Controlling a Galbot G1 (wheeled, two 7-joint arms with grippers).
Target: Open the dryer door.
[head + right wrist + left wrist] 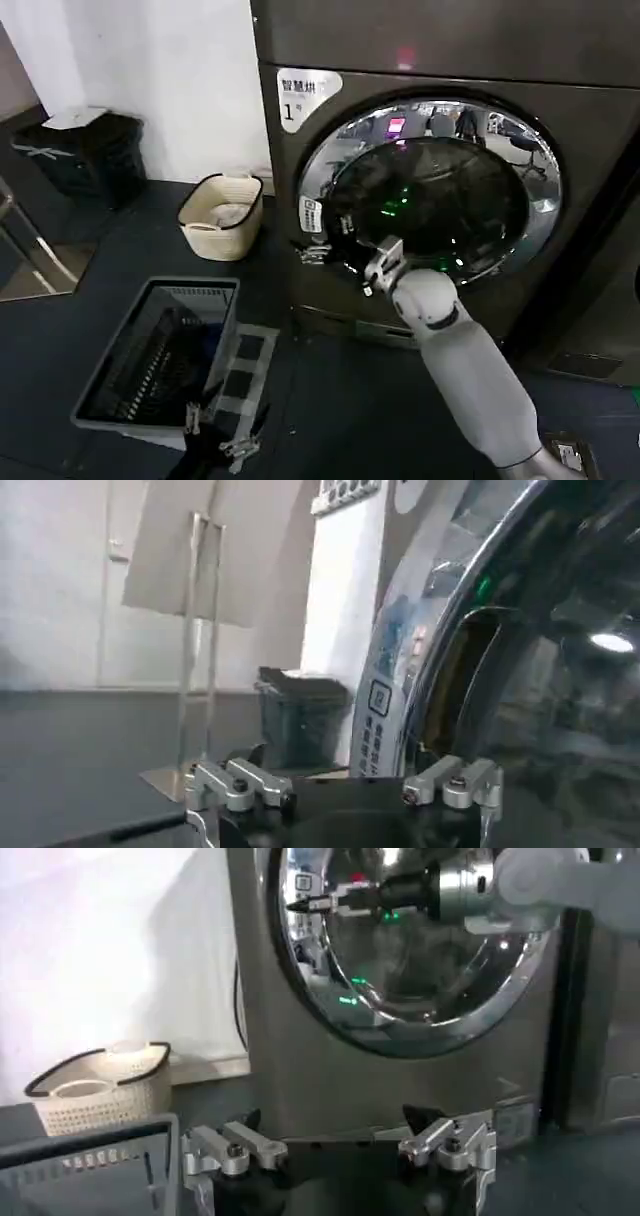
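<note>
1. Dryer door (440,195), round with a wide chrome rim and dark bulging glass, sits flat in the front of the dryer (300,260), apparently shut; a white label marked "1" (305,97) is at the machine's upper left corner.
2. Right gripper (335,250) reaches up to the left edge of the door, at the chrome rim by a small white sticker (311,214). Its white arm (470,370) rises from the lower right of the head view.
3. In the right wrist view the right gripper's fingers (240,783) stand spread apart with nothing between them, the door rim (480,570) close in front.
4. Left gripper (222,435) hangs low near the floor, in front of a grey crate (160,350). Its fingers (232,1148) are spread wide and hold nothing.
5. Cream basket (222,215) stands on the floor just left of the dryer, with a black bin (85,155) farther left by the wall.
</note>
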